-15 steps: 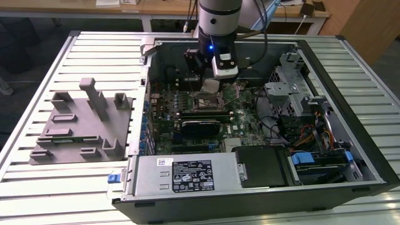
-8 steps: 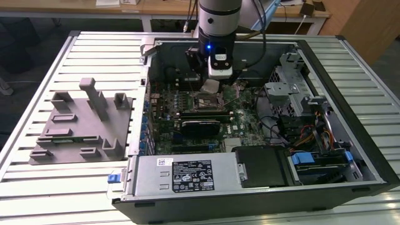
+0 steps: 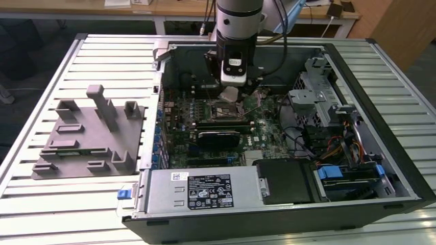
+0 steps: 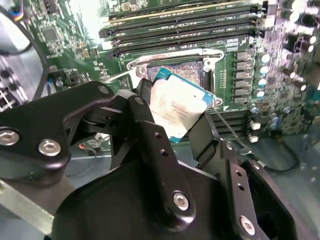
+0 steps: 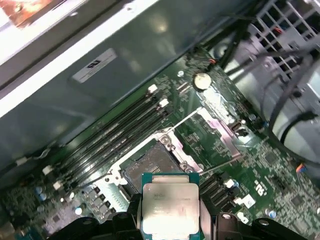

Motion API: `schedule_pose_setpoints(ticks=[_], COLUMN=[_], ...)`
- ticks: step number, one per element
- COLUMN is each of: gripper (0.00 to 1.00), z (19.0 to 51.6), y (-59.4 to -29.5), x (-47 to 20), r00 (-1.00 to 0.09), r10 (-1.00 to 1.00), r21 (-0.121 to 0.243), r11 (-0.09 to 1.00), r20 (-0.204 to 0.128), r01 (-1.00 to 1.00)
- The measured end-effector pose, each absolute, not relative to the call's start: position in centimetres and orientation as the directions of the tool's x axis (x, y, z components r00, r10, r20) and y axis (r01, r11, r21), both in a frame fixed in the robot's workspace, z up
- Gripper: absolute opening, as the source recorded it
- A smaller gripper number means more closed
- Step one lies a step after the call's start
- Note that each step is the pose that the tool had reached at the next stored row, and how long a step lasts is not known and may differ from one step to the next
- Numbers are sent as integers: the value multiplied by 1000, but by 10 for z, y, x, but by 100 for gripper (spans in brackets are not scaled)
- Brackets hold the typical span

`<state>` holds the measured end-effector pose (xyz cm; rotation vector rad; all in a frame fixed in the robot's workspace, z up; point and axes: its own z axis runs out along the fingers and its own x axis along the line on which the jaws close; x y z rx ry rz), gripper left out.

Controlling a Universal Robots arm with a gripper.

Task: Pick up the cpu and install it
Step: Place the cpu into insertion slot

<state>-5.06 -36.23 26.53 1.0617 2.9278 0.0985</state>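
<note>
My gripper [image 3: 230, 93] is shut on the cpu [image 4: 175, 106], a flat square chip with a silvery top plate and a teal-green rim, held by two opposite edges. In the first wrist view the cpu [image 5: 170, 206] hangs just above and a little short of the open motherboard socket [image 5: 152, 167], whose metal load plate [image 5: 212, 135] is flipped back. In the second wrist view the black fingers [image 4: 150, 125] clamp the chip over the socket [image 4: 175, 70]. In the exterior view the gripper hovers inside the open computer case above the socket [image 3: 226, 111].
The open case [image 3: 402, 168] lies on a slatted metal table [image 3: 81, 204]. A grey plastic block with upright posts [image 3: 89, 135] sits at the exterior view's left. Memory slots [image 4: 185, 30], a drive cage [image 3: 320, 97], cables and a power supply [image 3: 204, 191] surround the socket.
</note>
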Motion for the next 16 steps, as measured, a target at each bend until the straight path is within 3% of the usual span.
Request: schedule_pose_setpoints(ticks=[16], gripper=[54], z=[264], y=[-362], x=[-51], r00=[-558], r10=[830], r21=[68], r11=[557], r20=[-3], r01=[828])
